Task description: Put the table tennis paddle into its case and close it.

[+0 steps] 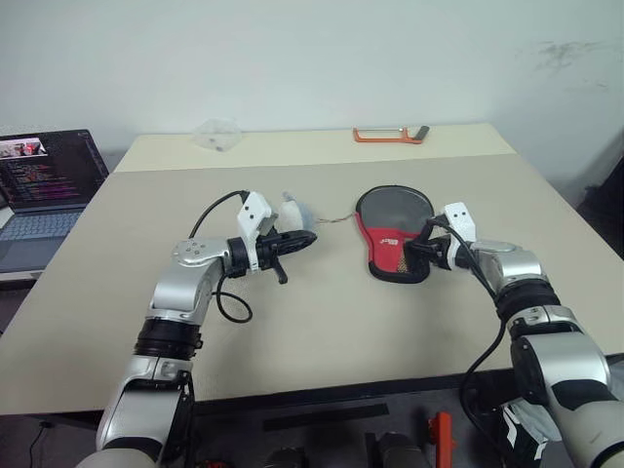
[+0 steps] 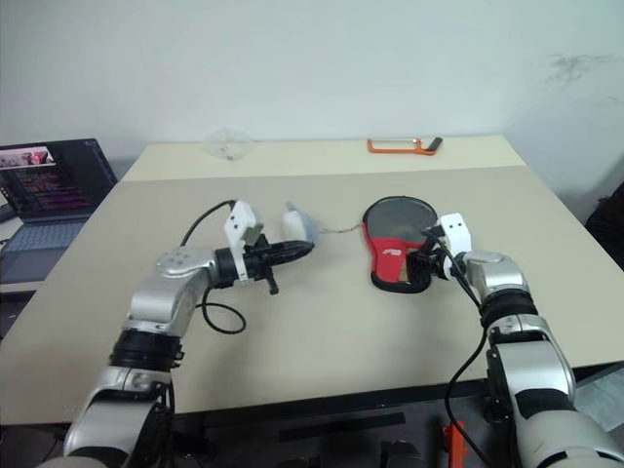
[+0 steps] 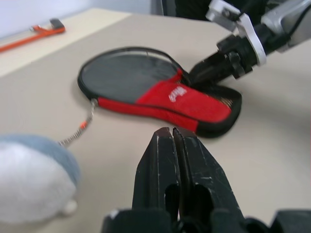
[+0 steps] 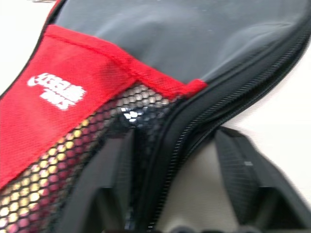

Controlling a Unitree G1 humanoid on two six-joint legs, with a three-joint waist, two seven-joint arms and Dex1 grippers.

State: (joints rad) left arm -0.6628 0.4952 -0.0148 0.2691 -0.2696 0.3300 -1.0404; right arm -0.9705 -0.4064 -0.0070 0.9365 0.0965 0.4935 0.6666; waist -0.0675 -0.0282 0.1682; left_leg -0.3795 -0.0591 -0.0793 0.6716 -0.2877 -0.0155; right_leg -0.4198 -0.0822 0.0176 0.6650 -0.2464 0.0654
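**Operator:** Which step are you on?

**Me:** Closing, as I judge it. The case (image 1: 388,232) lies flat on the table (image 1: 322,331), round end toward the far side. I take the table tennis paddle to be inside it, since something pale and wood-coloured shows through the mesh, but I cannot be sure.

**Operator:** And your jaws?

**Me:** My right gripper (image 1: 423,252) is at the case's right rim near the narrow end. Its 2 fingers are apart, with the zipper edge between them and not yet pinched. My left gripper (image 1: 295,241) has its fingers pressed together on nothing. It hovers well left of the case, just beside a grey-and-white soft charm (image 1: 297,210) that a thin chain joins to the case.

**Operator:** What does the next move need?

**Me:** I need to find the zipper pull, which I cannot make out, and nip it. The left gripper should pin the case while I draw the pull along the rim.

**Operator:** Is there room?

**Me:** Plenty. There is bare table on all sides of the case. The orange-framed tool (image 1: 390,135) sits at the far edge and the laptop (image 1: 44,185) is off to the left, both well apart. Only the chain and charm lie near my left gripper's path.
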